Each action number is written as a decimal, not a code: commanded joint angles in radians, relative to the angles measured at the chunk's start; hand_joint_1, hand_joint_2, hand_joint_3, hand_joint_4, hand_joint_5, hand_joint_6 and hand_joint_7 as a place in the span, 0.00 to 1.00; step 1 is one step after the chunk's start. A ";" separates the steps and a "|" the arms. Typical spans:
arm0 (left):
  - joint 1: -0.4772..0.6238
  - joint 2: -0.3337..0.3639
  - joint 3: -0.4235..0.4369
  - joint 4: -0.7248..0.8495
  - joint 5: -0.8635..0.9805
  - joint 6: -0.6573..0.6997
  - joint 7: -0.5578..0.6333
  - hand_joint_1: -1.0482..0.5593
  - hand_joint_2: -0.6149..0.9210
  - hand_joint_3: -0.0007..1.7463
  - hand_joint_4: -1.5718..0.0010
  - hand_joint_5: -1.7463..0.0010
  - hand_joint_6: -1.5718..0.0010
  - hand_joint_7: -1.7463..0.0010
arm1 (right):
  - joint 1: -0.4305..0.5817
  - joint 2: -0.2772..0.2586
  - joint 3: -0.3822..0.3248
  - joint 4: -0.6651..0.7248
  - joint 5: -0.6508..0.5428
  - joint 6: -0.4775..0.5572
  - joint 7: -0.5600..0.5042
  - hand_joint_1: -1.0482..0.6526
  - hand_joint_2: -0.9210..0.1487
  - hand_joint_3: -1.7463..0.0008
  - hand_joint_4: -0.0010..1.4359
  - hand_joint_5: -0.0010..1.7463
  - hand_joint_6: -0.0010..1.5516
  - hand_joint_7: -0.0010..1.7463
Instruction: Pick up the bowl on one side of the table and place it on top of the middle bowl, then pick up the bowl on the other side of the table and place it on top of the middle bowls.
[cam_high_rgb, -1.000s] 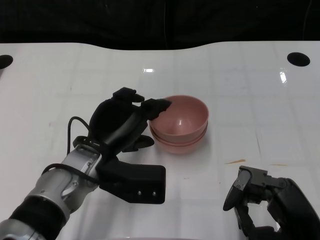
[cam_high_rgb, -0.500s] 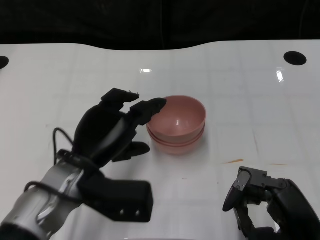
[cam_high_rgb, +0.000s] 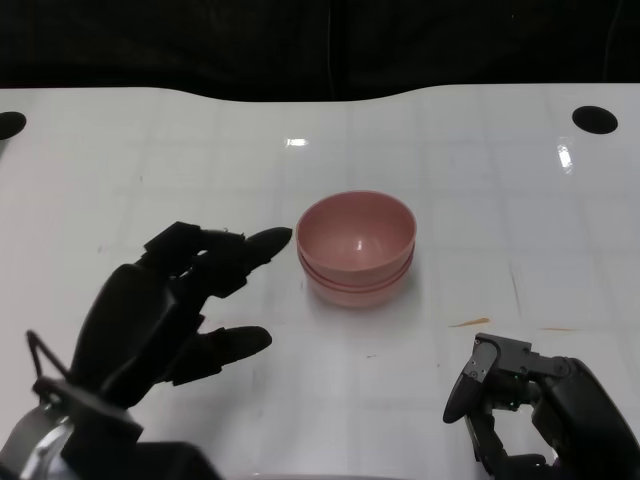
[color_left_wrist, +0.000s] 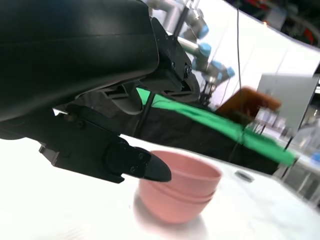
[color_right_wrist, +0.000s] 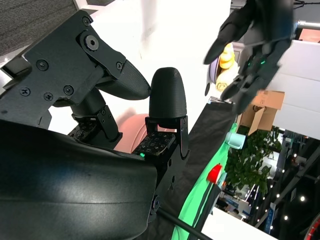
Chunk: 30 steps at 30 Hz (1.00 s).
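While nested pink bowls (cam_high_rgb: 356, 246) blur their count, left hand (cam_high_rgb: 165, 310) fingers wide, right hand (cam_high_rgb: 530, 410) cropped, grip unclear.

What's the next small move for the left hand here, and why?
Probably draw the left hand further back toward its own side and rest it. The stack of pink bowls sits nested in the middle of the table, the left hand is open and apart from the rim, and no other bowl shows on either side. The right hand holds nothing.
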 joint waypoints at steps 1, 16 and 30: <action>0.055 -0.015 0.035 -0.010 -0.104 -0.089 -0.031 0.49 1.00 0.10 0.70 0.48 0.58 0.94 | 0.003 -0.003 -0.005 -0.005 0.009 0.003 -0.003 0.50 0.45 0.25 0.59 1.00 0.52 0.81; 0.277 -0.149 0.049 -0.171 -0.739 0.021 -0.447 0.52 0.92 0.24 0.46 0.34 0.39 0.64 | 0.010 -0.004 -0.003 -0.019 0.016 0.022 0.003 0.51 0.43 0.26 0.57 0.99 0.51 0.79; 0.454 -0.243 0.092 -0.441 -0.967 0.418 -0.532 0.57 0.71 0.72 0.42 0.07 0.44 0.19 | 0.011 -0.008 -0.004 -0.016 0.025 0.023 0.010 0.52 0.41 0.26 0.56 0.99 0.51 0.80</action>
